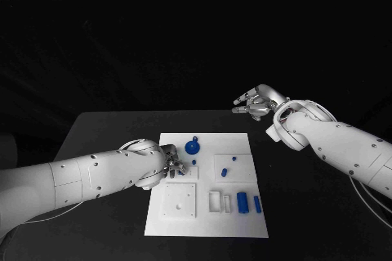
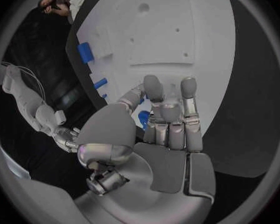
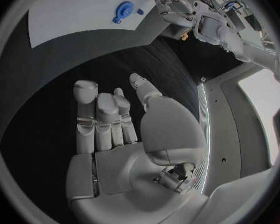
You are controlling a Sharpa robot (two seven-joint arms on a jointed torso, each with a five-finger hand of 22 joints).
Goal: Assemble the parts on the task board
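Observation:
The white task board [image 1: 237,227] lies in the middle of the black table. My left hand [image 1: 170,162] hovers at its left edge and pinches a small blue part [image 2: 144,117] between thumb and fingers, just above a small square recess. Loose blue parts lie on the board: a round piece with a tab [image 1: 192,147], three short pegs [image 1: 225,171], a cylinder [image 1: 242,201] and a bar [image 1: 257,203]. My right hand [image 1: 257,102] is raised beyond the board's far right corner; its fingers are stretched out and its palm [image 3: 124,154] holds nothing.
A raised white square plate with holes [image 1: 179,200] sits at the board's near left, with narrow white slots [image 1: 219,201] beside it. Bare black table [image 1: 106,131] surrounds the board. My right forearm [image 1: 343,148] crosses above the table's right side.

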